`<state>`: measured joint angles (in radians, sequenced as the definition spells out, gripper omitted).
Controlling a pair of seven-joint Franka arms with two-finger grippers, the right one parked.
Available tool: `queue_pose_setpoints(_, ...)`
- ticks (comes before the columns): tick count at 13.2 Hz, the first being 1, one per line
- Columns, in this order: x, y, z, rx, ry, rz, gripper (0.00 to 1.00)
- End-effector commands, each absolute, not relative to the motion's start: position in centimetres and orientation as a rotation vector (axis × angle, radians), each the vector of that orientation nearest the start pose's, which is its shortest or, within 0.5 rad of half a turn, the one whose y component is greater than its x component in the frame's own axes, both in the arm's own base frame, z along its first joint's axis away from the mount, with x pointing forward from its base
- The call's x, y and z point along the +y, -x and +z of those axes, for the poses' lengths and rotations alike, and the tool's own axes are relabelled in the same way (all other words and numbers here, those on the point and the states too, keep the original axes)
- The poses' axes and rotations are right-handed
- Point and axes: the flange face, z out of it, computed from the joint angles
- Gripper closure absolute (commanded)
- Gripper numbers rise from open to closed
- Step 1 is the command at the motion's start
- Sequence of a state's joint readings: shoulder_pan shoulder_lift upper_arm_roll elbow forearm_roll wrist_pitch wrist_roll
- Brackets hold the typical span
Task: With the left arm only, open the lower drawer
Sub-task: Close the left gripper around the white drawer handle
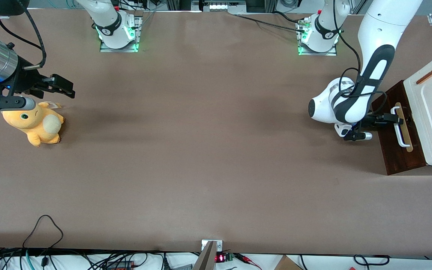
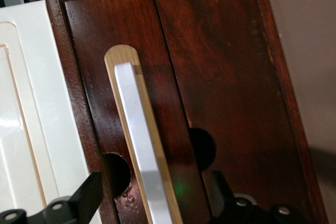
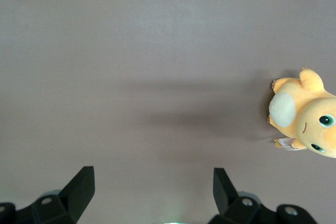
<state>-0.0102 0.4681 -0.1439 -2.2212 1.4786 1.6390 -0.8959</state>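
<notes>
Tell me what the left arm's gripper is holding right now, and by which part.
Nothing yet. The gripper is open, its fingers on either side of the lower drawer's white bar handle, not clamped on it.

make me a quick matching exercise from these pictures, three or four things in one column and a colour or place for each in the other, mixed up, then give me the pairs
1. lower drawer
2. bar handle
3. plush toy
4. gripper

A. white, on a pale wood strip
B. open, fingers either side of the handle
C. dark brown front
D. orange, toward the parked arm's end of the table

Pairs: 1-C, 2-A, 3-D, 4-B
</notes>
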Motion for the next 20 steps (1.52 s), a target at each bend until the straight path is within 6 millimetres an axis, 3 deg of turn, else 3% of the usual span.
queue_pose_setpoints(1,3.17,-49.96,17.54,0.262,1.689,0.083,0.15)
queue_pose_setpoints(3,3.25,-50.07,17.6,0.269,1.682,0.075,0.16)
queue_pose_setpoints(8,3.24,-49.99,17.47,0.27,1.683,0.076,0.49)
queue_pose_setpoints(13,3.3,-49.81,17.32,0.274,1.684,0.08,0.61)
queue_pose_setpoints(17,3.6,-49.8,17.32,0.27,1.684,0.083,0.62)
queue_pose_setpoints(20,3.6,-49.8,17.32,0.27,1.684,0.083,0.72)
